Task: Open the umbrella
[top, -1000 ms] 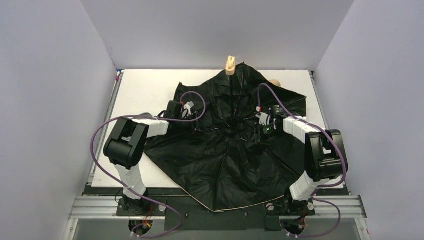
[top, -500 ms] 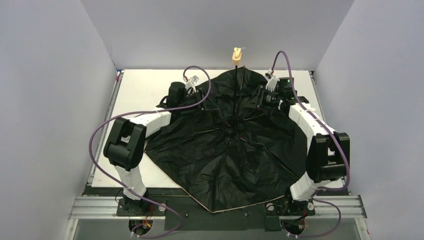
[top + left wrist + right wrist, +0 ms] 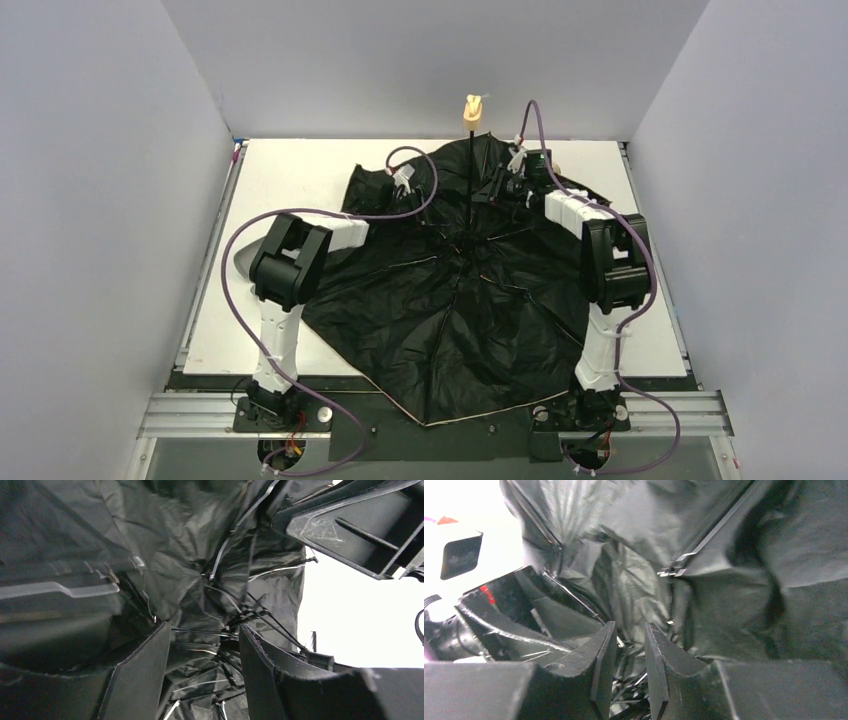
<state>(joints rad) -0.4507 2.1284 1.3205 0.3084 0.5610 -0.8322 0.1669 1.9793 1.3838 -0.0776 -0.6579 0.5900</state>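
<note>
The umbrella lies spread on the table, black inside facing up, ribs showing. Its thin shaft rises at the far side, ending in the tan handle. My left gripper is low over the canopy's far-left part, left of the shaft. In the left wrist view it is open, with fabric and ribs beyond. My right gripper is just right of the shaft. In the right wrist view it stands narrowly open, and I see nothing held between the fingers.
The white table is walled by grey panels on three sides. The canopy overhangs the near edge between the arm bases. Each wrist view shows the other gripper close by, the right one and the left one.
Both grippers have moved in toward the shaft, the left rightward and the right leftward. The arms' elbows have swung inward. The canopy's far-left edge has bunched up. The shaft stays upright.
</note>
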